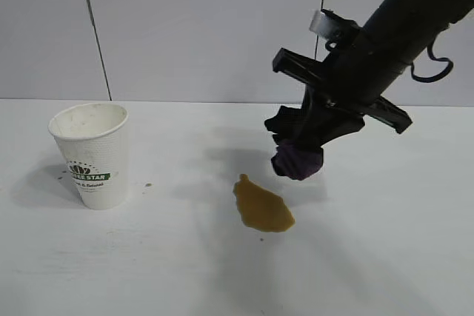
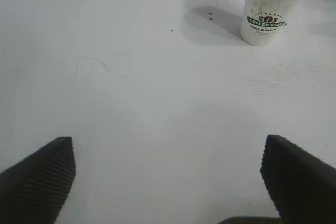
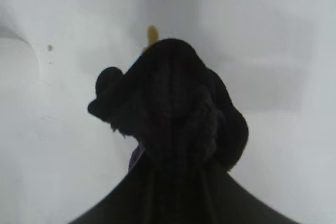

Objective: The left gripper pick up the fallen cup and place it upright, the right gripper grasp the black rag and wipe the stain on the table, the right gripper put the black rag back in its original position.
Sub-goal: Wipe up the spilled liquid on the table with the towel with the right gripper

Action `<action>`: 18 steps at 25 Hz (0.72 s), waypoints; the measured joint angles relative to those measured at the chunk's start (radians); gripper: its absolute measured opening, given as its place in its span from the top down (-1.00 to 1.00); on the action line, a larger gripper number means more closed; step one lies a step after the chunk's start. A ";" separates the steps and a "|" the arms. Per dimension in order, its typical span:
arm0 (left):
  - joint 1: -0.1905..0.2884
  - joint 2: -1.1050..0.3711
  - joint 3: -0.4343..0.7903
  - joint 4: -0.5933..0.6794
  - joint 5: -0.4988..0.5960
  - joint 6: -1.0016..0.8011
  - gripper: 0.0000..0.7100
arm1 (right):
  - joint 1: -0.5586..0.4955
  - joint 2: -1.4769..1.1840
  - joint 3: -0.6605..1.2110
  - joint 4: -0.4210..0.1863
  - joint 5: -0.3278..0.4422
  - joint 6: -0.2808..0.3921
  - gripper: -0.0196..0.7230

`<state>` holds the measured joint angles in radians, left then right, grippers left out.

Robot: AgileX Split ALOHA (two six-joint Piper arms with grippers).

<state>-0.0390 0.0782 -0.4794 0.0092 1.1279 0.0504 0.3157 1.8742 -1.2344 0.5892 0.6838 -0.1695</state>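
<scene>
Right gripper (image 1: 309,142) clamped on the black rag (image 1: 296,155), a bunched cloth wad with a purple patch, hanging above the matte white table (image 1: 385,257). Amber teardrop stain (image 1: 261,205) lies just below-left of the rag, apart. Left gripper (image 2: 168,174) spread wide, empty; dimpled paper cup (image 1: 92,155) upright, well away.

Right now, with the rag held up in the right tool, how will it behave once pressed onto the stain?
Probably floppy: the black rag hangs bunched below the right tool, so it should flatten and drag rather than push stiffly. Likely light, since it dangles from a small pinch. The stain looks wet, so the cloth may smear it at first.
</scene>
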 joint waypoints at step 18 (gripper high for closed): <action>-0.013 0.000 0.000 0.000 0.000 0.000 -0.96 | 0.257 0.136 0.000 -0.045 -0.151 -0.007 0.69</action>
<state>-0.0520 0.0782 -0.4794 0.0092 1.1279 0.0504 0.5723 2.0104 -1.2344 0.5444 0.5329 -0.1763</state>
